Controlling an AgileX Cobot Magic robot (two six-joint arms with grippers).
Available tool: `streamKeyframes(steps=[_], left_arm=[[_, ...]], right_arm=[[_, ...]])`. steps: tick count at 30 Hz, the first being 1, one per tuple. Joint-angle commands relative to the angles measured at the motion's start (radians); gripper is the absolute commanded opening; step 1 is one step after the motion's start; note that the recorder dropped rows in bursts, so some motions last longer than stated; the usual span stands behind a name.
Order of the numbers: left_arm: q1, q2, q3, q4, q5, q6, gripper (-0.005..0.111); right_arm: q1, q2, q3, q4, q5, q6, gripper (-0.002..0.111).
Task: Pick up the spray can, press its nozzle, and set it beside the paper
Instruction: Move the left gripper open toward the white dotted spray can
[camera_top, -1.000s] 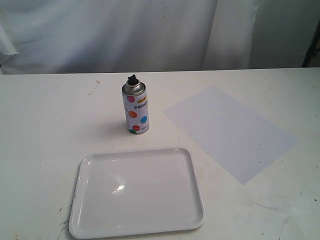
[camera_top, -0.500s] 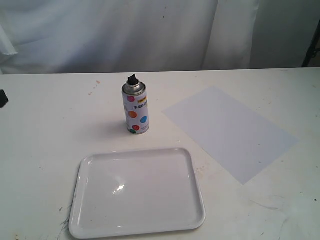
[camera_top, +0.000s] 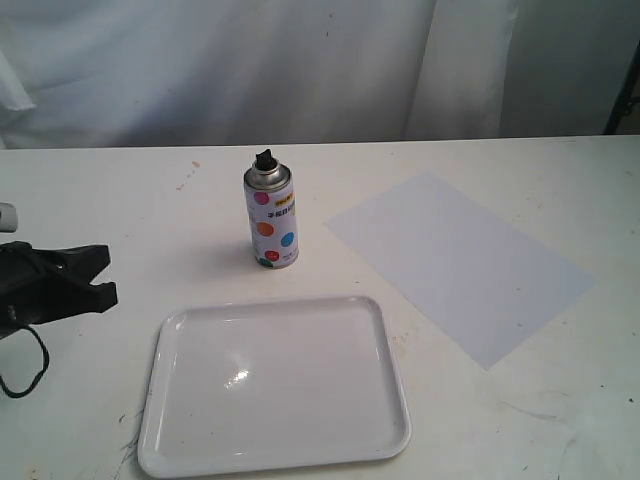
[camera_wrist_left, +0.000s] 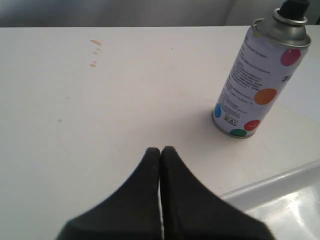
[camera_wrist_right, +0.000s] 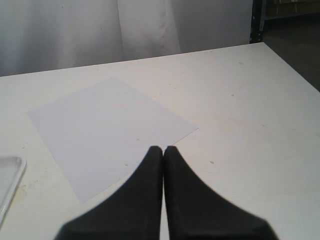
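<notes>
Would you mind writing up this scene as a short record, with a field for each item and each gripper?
spray can: upright on the table, untouched, apart from the paper
nozzle: black, on top of the can, nothing touching it
paper: flat, right of the can in the exterior view
tray: white, in front of the can
left gripper: shut, empty, short of the can
right gripper: shut, empty, well back from the paper

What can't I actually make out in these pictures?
Spray can print: too small, exterior view; blurred, left wrist view.
Nozzle tip: cut by left wrist picture's edge.
Left gripper: its arm cut by exterior view's edge.
Right gripper: absent from exterior view.
</notes>
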Motion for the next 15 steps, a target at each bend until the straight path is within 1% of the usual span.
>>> streamKeyframes(steps=[1, 5, 8, 9, 13, 14, 15], left_arm=[[-0.004, 0.018, 0.002, 0.026, -0.043, -0.034, 0.0], [-0.004, 0.052, 0.002, 0.036, -0.043, -0.034, 0.002], [-0.004, 0.08, -0.002, 0.052, -0.07, -0.056, 0.008], [-0.004, 0.088, -0.002, 0.052, -0.092, -0.058, 0.013], [-0.004, 0.098, -0.002, 0.074, -0.179, -0.058, 0.038], [-0.004, 0.099, -0.002, 0.076, -0.216, -0.058, 0.052], [-0.004, 0.099, -0.002, 0.076, -0.243, -0.08, 0.064]], right_arm=[[-0.001, -0.003, 0.003, 0.001, -0.003, -0.004, 0.0], [-0.001, -0.003, 0.003, 0.001, -0.003, -0.004, 0.0], [-0.001, -0.003, 0.003, 0.001, -0.003, -0.004, 0.0], [-0.001, -0.003, 0.003, 0.001, -0.003, -0.004, 0.0], [-0.001, -0.003, 0.003, 0.001, -0.003, -0.004, 0.0], [-0.001, -0.003, 0.003, 0.001, -0.003, -0.004, 0.0], [-0.001, -0.003, 0.003, 0.001, -0.003, -0.004, 0.0]])
